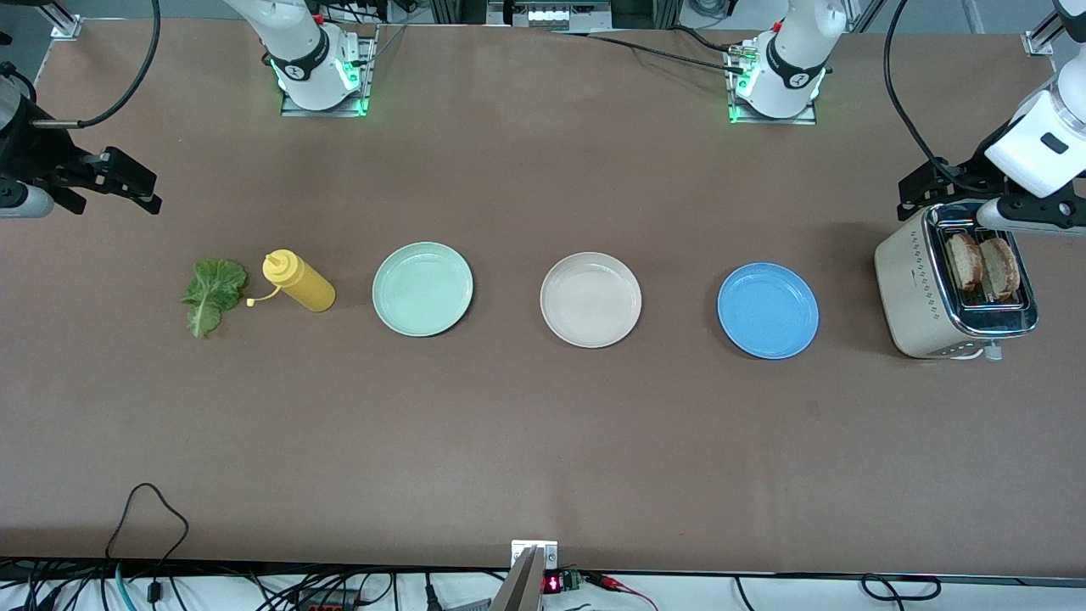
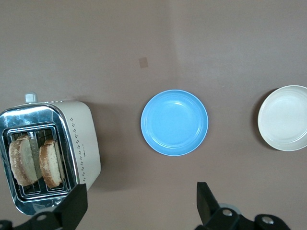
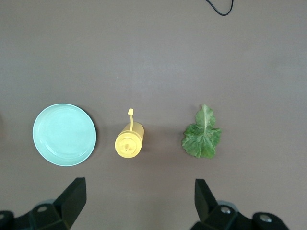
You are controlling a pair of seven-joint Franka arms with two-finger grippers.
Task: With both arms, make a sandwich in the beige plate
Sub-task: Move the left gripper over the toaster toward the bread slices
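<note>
Left gripper (image 2: 139, 211) hangs wide open and holds nothing, up over the toaster (image 1: 954, 284) at the left arm's end of the worktop (image 1: 543, 441). Two bread slices (image 1: 982, 265) stand upright in the toaster's slots, side by side. Right gripper (image 3: 139, 208) hovers just as wide, nothing between its fingers, above the worktop at the right arm's end. Below it lie the lettuce leaf (image 1: 212, 294) and, just beside that, the yellow squeeze bottle (image 1: 299, 281) tipped on its side. Along the row come the mint-green plate (image 1: 422, 288), then the beige plate (image 1: 590, 299) mid-worktop with nothing on it, then the blue plate (image 1: 768, 311) near the toaster.
</note>
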